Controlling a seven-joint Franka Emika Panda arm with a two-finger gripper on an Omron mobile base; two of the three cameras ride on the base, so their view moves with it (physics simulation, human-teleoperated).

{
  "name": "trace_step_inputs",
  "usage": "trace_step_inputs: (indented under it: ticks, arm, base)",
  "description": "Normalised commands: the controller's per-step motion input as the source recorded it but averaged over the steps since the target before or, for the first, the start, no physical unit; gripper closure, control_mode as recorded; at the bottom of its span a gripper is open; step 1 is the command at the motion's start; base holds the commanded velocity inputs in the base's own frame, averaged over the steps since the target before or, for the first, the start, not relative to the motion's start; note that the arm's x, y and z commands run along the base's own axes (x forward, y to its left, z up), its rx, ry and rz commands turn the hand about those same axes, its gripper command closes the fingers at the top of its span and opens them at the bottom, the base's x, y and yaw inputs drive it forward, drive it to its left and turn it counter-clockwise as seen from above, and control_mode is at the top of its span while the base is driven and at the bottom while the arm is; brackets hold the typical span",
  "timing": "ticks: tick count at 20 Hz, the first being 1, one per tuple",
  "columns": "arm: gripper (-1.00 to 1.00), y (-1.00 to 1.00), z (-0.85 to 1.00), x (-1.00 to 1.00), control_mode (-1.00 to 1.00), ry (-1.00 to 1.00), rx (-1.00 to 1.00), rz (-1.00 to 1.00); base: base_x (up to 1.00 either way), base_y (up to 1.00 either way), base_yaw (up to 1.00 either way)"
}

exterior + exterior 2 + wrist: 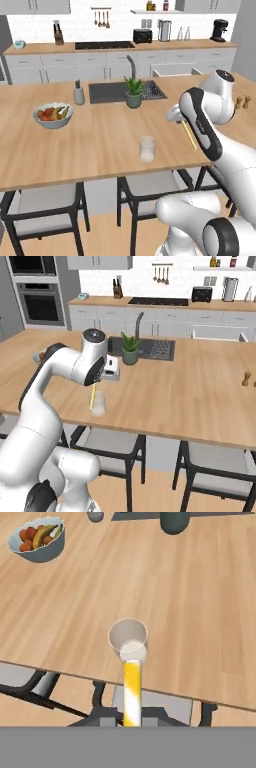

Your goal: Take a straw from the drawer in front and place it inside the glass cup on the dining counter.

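The jaws pinch the straw, which points at the cup mid-frame on the counter. Line its tip over the cup's mouth, lower it, then let go.

glass cup: on the dining counter, near its front edge
fruit bowl: left of the cup, farther back
potted plant: behind the cup, at the sink's front edge
chairs: under the counter's front edge
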Motion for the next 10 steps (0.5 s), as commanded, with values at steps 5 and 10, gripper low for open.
trace_step_inputs:
  ticks: [5,10]
  arm:
    - [1.0,0.1,0.06,0.04,-1.0,0.0,0.0,0.0]
    - [1.0,0.12,0.55,-0.19,-1.0,-0.2,0.01,0.16]
  base:
    - [0.52,0.47,-0.02]
    - [0.0,0.0,0.0]
